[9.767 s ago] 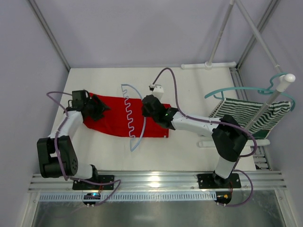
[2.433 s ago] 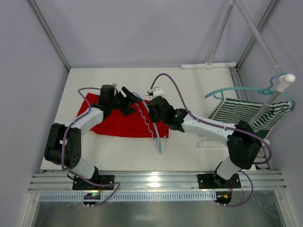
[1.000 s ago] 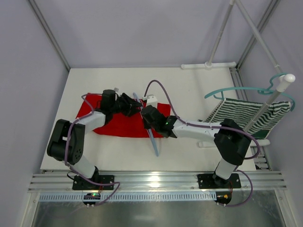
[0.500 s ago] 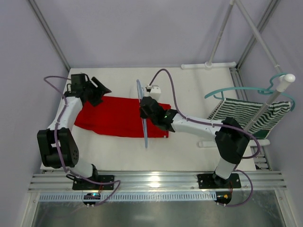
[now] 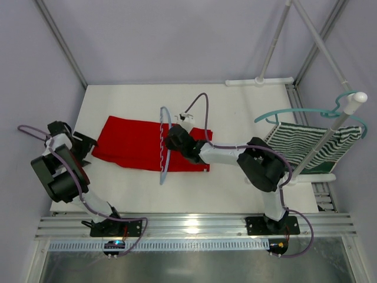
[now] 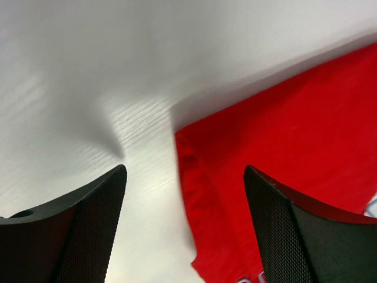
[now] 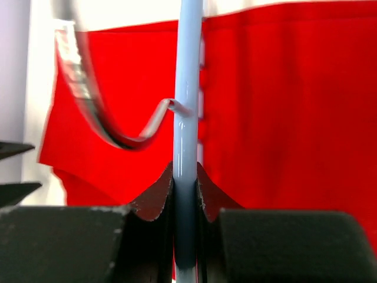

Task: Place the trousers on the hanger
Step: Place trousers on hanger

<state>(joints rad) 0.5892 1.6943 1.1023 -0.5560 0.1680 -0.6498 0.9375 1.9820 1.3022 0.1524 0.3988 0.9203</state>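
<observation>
The left arm has swung back to the left edge of the table [image 5: 224, 112], off the trousers [image 5: 129, 141]. The left gripper [image 6: 184, 171] stands wide and empty, just beside the cloth's left end. The trousers lie flat, left of centre. The hanger [image 5: 160, 147] crosses their right part, its pale bar pinched in the nearly closed right gripper [image 7: 185, 177].

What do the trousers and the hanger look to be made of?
By the look, the trousers are matte red woven cloth: they lie limp and flat with soft creases and a folded edge. Then the hanger seems smooth, slightly glossy pale blue plastic, judging by its thin moulded bar; its hook looks like silvery metal, though it is blurred.
</observation>
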